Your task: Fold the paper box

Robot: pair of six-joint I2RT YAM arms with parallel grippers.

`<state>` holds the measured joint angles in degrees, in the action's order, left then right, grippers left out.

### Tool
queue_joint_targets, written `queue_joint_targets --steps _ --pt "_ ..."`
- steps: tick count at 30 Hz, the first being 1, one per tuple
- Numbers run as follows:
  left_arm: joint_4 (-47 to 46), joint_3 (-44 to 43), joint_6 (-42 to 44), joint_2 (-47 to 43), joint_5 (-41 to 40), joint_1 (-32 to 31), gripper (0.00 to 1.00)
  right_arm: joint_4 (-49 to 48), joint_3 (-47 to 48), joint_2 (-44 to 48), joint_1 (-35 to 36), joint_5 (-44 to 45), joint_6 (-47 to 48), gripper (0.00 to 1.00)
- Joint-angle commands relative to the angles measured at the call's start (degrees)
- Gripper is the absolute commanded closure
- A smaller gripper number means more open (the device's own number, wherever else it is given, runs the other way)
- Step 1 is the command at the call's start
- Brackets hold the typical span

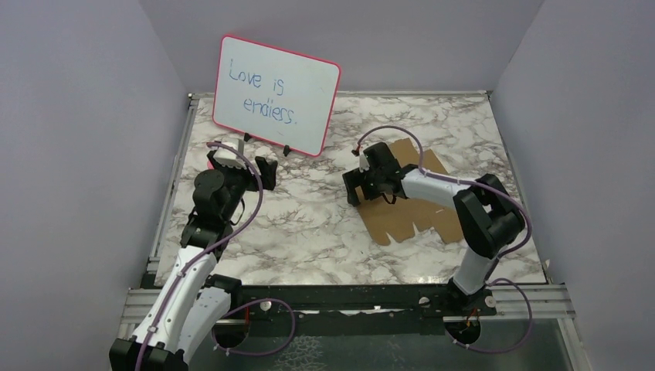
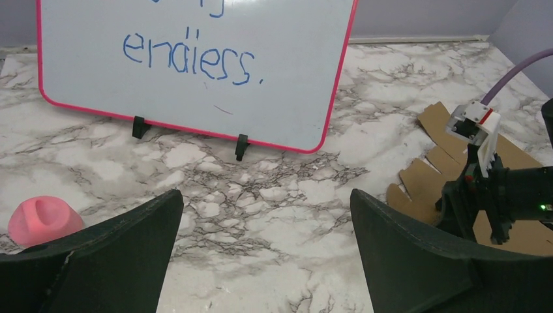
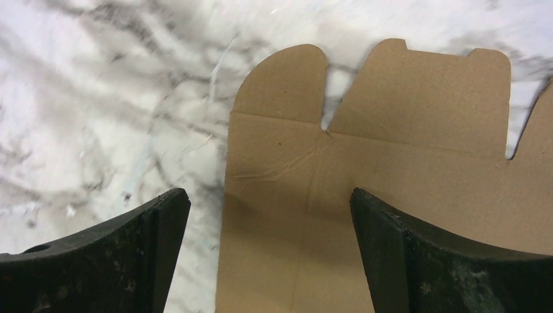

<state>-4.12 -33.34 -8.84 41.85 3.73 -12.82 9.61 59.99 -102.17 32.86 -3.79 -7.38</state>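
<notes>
The paper box [image 1: 413,212] is a flat brown die-cut cardboard sheet lying on the marble table right of centre. In the right wrist view [image 3: 391,163] its rounded flaps point away from me. My right gripper [image 1: 356,178] is open and hovers low over the sheet's left edge. In its own view [image 3: 269,202] one finger is over the marble and the other over the cardboard. My left gripper [image 1: 242,164] is open and empty over bare marble at the left, in front of the whiteboard, as its wrist view [image 2: 266,202] shows. The sheet also shows at the right of the left wrist view [image 2: 433,179].
A pink-framed whiteboard [image 1: 276,94] with blue writing stands on small feet at the back left, and fills the top of the left wrist view [image 2: 195,65]. A small pink object [image 2: 40,222] lies by the left finger. Grey walls enclose the table on three sides.
</notes>
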Motion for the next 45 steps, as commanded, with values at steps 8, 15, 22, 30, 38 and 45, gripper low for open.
queue_joint_targets --steps 8,15,22,30,38,45 --pt "-1.0 -2.8 -1.4 3.5 0.1 1.1 0.01 2.7 -0.5 11.4 0.5 -6.8 0.7 0.00" --pt "0.6 -3.8 0.1 4.4 2.2 1.1 0.01 -2.8 5.4 6.2 -10.3 -0.4 -3.4 0.00" --pt "0.5 -3.7 0.5 4.2 2.3 0.6 0.01 -10.6 9.8 -2.6 -16.9 2.5 -6.8 0.00" --pt "0.5 -3.7 1.1 3.3 3.0 -0.4 0.01 -8.3 16.0 -11.6 -17.2 3.0 -6.5 0.00" --pt "-0.3 -3.6 0.9 3.5 5.0 -0.7 0.01 -6.2 14.5 -12.6 -16.4 -2.0 -4.9 0.00" --pt "-0.6 -3.9 0.7 4.6 6.9 -0.8 0.01 -6.7 9.3 -10.0 -12.3 -6.0 -3.4 0.00"
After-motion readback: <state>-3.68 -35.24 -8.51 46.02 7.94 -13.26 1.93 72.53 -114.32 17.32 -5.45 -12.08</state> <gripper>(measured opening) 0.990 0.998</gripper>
